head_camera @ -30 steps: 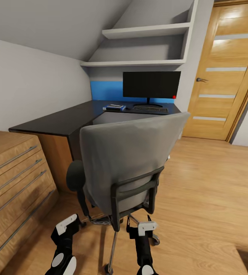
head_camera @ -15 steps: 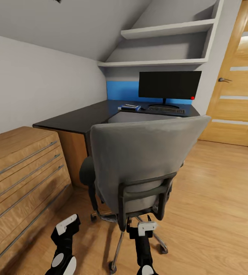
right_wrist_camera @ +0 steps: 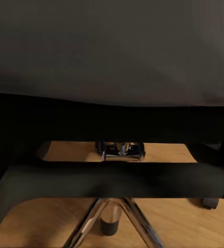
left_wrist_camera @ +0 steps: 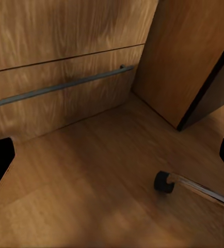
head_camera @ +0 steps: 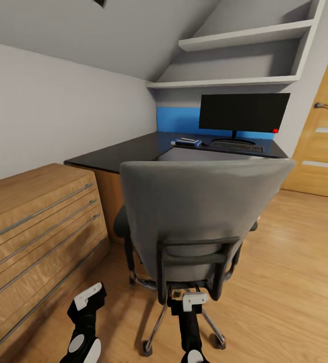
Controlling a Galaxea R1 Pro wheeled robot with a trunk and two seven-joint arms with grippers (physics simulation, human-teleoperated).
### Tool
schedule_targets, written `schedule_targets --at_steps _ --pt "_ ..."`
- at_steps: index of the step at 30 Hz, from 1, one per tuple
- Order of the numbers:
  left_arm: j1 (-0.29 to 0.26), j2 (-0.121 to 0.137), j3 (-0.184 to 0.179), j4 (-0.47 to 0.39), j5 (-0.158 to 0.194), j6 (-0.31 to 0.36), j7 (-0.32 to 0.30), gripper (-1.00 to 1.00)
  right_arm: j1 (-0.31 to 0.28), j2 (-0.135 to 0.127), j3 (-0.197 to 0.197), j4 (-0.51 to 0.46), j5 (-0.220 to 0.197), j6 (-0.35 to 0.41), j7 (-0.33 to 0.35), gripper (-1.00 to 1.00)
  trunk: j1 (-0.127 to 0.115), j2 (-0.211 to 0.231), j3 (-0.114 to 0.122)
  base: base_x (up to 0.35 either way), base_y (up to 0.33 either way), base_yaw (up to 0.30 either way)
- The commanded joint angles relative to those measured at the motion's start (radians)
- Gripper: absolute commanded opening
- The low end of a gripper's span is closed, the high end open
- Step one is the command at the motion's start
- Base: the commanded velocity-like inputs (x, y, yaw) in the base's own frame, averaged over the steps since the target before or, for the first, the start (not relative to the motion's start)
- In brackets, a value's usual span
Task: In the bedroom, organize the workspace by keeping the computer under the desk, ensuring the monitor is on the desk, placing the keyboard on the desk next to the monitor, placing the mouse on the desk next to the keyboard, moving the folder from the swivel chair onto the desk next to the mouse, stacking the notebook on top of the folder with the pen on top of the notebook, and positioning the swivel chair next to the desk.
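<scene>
The grey swivel chair (head_camera: 199, 212) stands with its back to me, just in front of the black corner desk (head_camera: 118, 154). Its back hides the seat and anything lying on it. On the desk's far end stand the black monitor (head_camera: 243, 112) and the keyboard (head_camera: 237, 146) before it. A small blue and white flat item (head_camera: 186, 142) lies left of the keyboard. My left gripper (head_camera: 89, 302) is open, low above the floor left of the chair base, with a chair caster (left_wrist_camera: 163, 182) ahead of it. My right gripper (head_camera: 185, 298) looks open right behind the chair's lower back bracket (right_wrist_camera: 112, 178).
A wooden chest of drawers (head_camera: 33, 227) runs along the left wall beside the desk. White shelves (head_camera: 234, 58) hang above the monitor. A wooden door (head_camera: 325, 141) is at the right. Open wood floor (head_camera: 295, 262) lies right of the chair.
The whole view has swung, sliding desk, monitor and door to the right. The chair back now faces me squarely instead of tilted. Both arms keep their place in the picture.
</scene>
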State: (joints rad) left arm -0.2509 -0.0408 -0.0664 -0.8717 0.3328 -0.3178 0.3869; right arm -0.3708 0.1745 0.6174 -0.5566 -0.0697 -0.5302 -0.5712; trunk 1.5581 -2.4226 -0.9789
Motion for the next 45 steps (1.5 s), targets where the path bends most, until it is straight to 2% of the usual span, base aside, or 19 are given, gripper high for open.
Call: schedule_targets --at_steps 1,20,30,45 --pt "-0.001 0.001 -0.004 0.000 0.009 -0.006 0.004 1.00 -0.001 0.000 0.006 0.001 -0.005 -0.005 -0.004 1.00 0.000 0.000 -0.001 0.000 0.000 0.191" --pt "-0.001 -0.001 -0.007 0.009 0.009 -0.006 0.003 1.00 -0.001 0.000 0.006 0.001 -0.005 -0.005 -0.004 1.00 0.000 0.000 -0.001 -0.003 0.003 0.191" --pt "-0.001 -0.001 -0.012 0.014 0.009 -0.006 0.003 1.00 -0.002 0.000 0.006 0.001 -0.005 -0.005 -0.004 1.00 0.000 0.000 -0.001 -0.134 0.127 0.159" --pt "-0.001 -0.001 -0.013 0.015 0.009 -0.006 0.003 1.00 -0.001 0.000 0.007 0.003 -0.005 -0.022 -0.004 1.00 0.000 0.000 0.012 -0.011 0.010 -0.121"
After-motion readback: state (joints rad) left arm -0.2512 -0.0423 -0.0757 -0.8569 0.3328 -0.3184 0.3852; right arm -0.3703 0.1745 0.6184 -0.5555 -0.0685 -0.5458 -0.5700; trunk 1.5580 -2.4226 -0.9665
